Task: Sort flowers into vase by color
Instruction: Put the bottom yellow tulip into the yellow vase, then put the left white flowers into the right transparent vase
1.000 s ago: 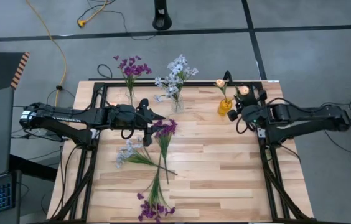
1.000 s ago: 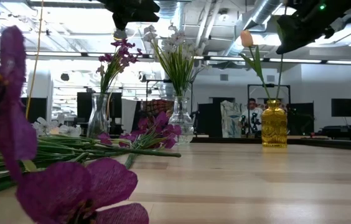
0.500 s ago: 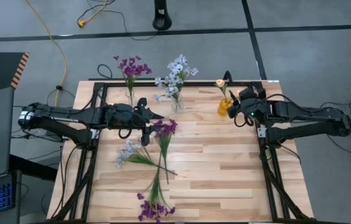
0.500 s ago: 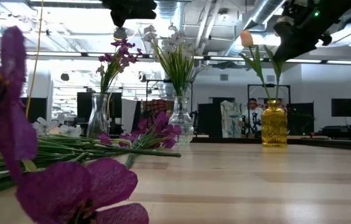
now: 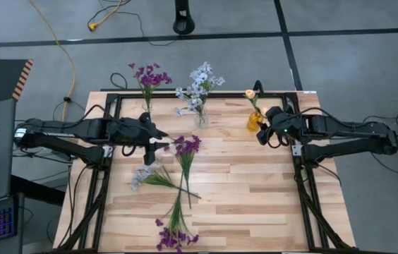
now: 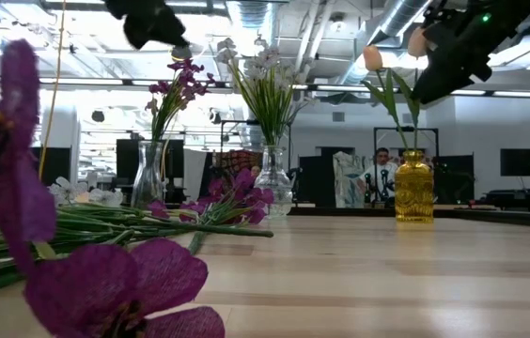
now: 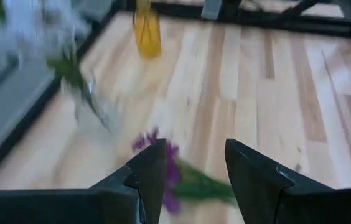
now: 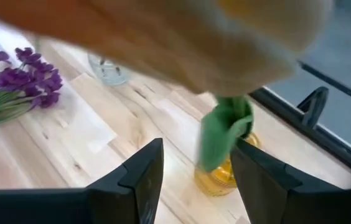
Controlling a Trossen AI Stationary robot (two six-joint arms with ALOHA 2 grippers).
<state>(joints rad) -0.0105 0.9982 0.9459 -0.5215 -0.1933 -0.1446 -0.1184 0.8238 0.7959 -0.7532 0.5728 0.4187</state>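
Observation:
My right gripper [image 5: 261, 132] is open just beside the yellow vase [image 5: 254, 121], above the table. A peach-bud flower stands between its fingers. The green stem [image 8: 222, 137] runs down into the vase [image 8: 219, 177], and the bud [image 6: 418, 42] is up beside the gripper [image 6: 434, 80]. Another peach bud [image 5: 250, 94] stands in the same vase. My left gripper [image 5: 164, 138] is open and empty above the table, left of a purple sprig [image 5: 185, 146] that lies flat. A blue-white sprig [image 5: 142, 173] and another purple sprig [image 5: 174, 236] also lie on the table. My right gripper's fingers stand on either side of the peach flower's stem [image 8: 224, 146], which is close to one finger [image 8: 250, 168]. I cannot tell whether it touches. The stem's lower end is in the yellow vase, and the flower stands nearly upright.
A clear vase with purple sprigs [image 5: 148, 77] stands at the far left. A clear vase with blue-white sprigs [image 5: 200, 88] stands at the far middle. The three loose sprigs cross each other left of centre. Bare wood [image 5: 269, 197] lies to the right and near.
My left gripper has drawn back toward the table's left edge, away from the purple sprig. My right gripper has shifted a little toward the left and near edges, beside the yellow vase. The peach flower's stem has leaned left, and its bud now shows beside the gripper.

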